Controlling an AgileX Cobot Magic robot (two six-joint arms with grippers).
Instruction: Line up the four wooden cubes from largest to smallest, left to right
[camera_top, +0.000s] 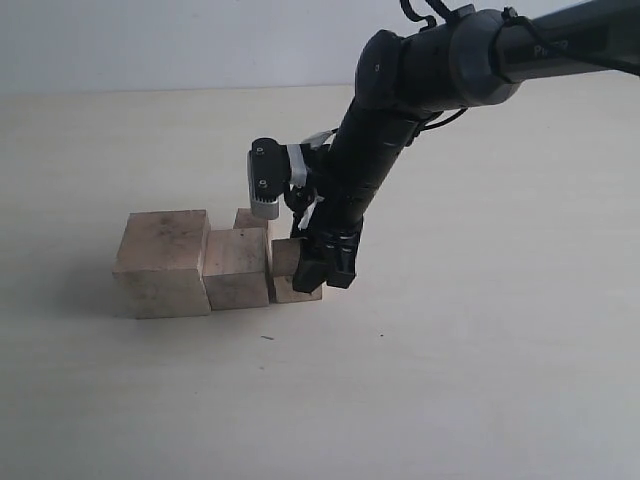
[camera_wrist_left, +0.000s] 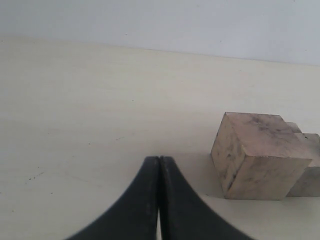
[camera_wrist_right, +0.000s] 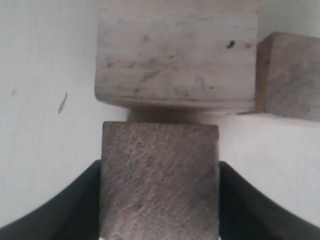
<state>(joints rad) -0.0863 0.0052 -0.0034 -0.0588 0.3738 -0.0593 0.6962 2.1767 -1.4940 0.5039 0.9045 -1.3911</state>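
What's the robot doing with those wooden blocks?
The right gripper is clamped on a small wooden cube, holding it low on the table at the right end of a row. Next to it is the middle-sized cube, then the biggest cube. A fourth cube sits behind the row. The left gripper is shut and empty.

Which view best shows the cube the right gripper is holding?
Right wrist view: the gripped cube sits close up between both fingers. The exterior view shows it partly behind the right gripper; the left wrist view doesn't clearly show it.
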